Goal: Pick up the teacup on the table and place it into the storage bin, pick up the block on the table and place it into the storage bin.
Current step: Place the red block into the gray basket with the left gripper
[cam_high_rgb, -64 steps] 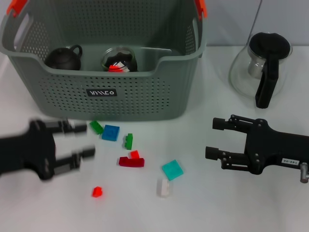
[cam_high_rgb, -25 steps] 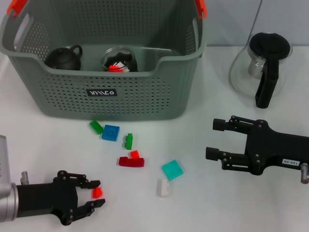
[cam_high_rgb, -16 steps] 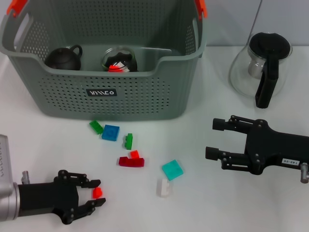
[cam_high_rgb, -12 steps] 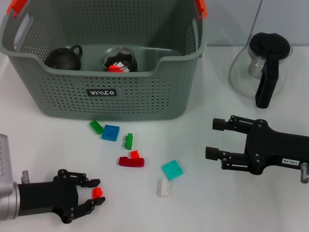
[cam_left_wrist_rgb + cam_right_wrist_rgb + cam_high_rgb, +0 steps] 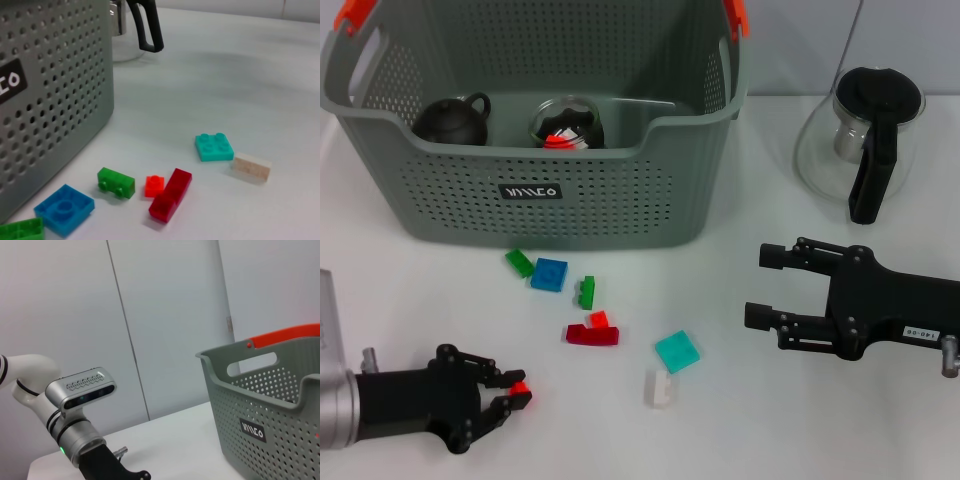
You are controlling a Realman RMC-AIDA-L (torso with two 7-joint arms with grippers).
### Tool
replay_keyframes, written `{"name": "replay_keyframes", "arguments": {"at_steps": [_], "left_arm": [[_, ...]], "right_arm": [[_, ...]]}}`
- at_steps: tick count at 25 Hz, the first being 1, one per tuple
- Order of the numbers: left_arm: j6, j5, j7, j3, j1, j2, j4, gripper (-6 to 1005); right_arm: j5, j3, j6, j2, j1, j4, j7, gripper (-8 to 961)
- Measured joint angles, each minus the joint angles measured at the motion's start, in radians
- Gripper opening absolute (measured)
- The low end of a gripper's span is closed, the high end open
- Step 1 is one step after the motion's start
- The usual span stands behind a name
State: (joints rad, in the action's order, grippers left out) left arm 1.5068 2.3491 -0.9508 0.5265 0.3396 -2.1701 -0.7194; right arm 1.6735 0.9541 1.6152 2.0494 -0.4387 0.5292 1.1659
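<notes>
My left gripper [image 5: 520,389] lies low at the table's near left corner, shut on a small red block [image 5: 519,386]. Several more blocks lie in front of the storage bin [image 5: 560,190]: blue [image 5: 549,274], two green [image 5: 519,262], dark red [image 5: 592,334], teal [image 5: 677,351] and white [image 5: 660,388]. The left wrist view shows the same blue [image 5: 65,209], teal [image 5: 214,147] and dark red [image 5: 170,194] blocks beside the bin wall [image 5: 50,100]. A dark handled teacup [image 5: 451,120] lies inside the bin. My right gripper [image 5: 760,286] hovers open at the right, empty.
A glass cup [image 5: 567,122] with something red in it also sits in the bin. A glass pot [image 5: 863,140] with a black handle stands at the back right. The right wrist view shows the bin [image 5: 270,405] and the left arm [image 5: 80,430].
The left gripper's fingers have drawn together onto the small red block over the last second. The right arm has not moved.
</notes>
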Motion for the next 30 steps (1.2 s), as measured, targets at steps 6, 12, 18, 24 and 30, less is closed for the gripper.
{"name": "replay_keyframes", "arguments": {"at_steps": [6,12,18,24,30], "left_arm": [[0.122,-0.001,-0.123,-0.052,0.013,0.013,-0.068,177],[0.422,-0.055,-0.197,-0.272,0.083,0.071,-0.075,193],[0.511,-0.365,-0.408,-0.326,0.136,0.093,-0.079,209],[0.389,-0.623,-0.646,-0.310,0.234,0.110,-0.120,225],[0.103,-0.560,-0.831,-0.139,0.307,0.162,-0.145,241]], "right_arm": [[0.000,0.000,0.000,0.000,-0.002,0.000,0.009,820],[0.000,0.000,0.000,-0.001,-0.005,0.000,0.011,821],[0.000,0.000,0.000,-0.001,-0.005,0.000,0.011,821],[0.000,0.000,0.000,0.000,-0.005,0.000,0.011,820],[0.000,0.000,-0.003,0.000,-0.006,0.000,0.011,820]]}}
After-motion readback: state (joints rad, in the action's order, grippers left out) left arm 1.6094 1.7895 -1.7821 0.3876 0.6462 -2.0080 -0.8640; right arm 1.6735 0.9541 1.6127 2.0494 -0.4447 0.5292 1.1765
